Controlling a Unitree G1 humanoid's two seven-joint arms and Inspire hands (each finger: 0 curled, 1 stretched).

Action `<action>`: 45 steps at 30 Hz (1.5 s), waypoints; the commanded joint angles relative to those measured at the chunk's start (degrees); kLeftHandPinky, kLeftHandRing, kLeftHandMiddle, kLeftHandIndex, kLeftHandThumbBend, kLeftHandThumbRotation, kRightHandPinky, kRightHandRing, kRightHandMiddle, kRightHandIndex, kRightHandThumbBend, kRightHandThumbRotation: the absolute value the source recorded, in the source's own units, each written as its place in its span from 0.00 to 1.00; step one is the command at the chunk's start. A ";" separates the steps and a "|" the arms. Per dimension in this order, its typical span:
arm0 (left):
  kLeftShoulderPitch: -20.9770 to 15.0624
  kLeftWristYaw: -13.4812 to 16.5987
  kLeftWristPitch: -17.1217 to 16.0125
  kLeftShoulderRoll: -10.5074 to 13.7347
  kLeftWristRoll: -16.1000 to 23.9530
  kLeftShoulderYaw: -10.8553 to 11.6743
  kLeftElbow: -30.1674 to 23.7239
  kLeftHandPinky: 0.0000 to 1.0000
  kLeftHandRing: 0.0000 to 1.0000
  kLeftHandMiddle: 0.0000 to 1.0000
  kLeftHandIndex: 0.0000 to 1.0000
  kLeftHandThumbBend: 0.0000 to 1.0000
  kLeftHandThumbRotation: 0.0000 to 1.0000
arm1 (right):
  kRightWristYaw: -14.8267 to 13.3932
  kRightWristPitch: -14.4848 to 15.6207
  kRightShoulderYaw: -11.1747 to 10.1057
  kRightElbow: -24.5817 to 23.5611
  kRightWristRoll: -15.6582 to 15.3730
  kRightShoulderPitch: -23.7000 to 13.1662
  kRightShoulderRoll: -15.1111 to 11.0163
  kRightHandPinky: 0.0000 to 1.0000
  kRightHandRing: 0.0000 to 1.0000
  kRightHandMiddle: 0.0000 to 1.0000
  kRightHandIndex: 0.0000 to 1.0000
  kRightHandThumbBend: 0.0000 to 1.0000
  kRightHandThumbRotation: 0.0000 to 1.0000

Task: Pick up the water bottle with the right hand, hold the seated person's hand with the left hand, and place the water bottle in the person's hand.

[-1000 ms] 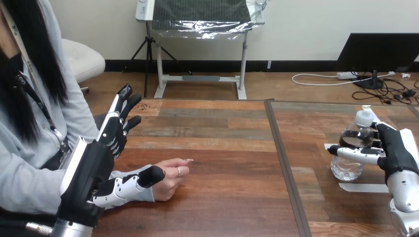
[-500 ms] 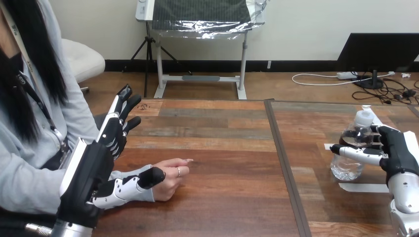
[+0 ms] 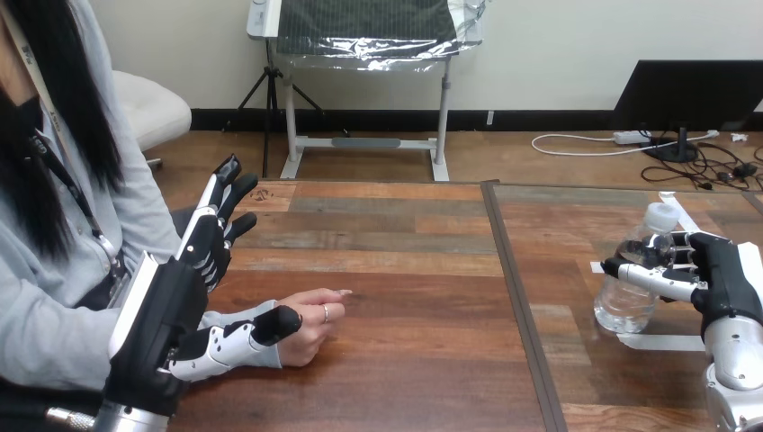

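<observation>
Right hand: my right hand [image 3: 724, 281] has its fingers [image 3: 650, 279] curled round the upper part of the water bottle [image 3: 625, 301], at the far right of the table [image 3: 405, 270].
Bottle: it leans, cap toward my hand; the base touches the table.
Left hand: my left hand [image 3: 175, 306] sits near left, fingers straight, holding nothing. Its thumb is held above the person's hand [image 3: 310, 326], which rests on the table.
Step in hand: grasping the bottle, I judge.
Doing it well: I want a firm wrap first, then to right the lean and carry it left slowly.
Risk: a slick bottle could slide through a loose hold.
</observation>
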 commanded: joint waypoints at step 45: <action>1.87 16.15 13.29 9.63 33.71 4.18 -13.15 0.88 0.94 0.95 0.98 1.00 0.42 | 5.25 -11.20 -1.56 -4.21 4.42 -5.15 4.64 0.38 0.44 0.52 0.52 0.76 0.00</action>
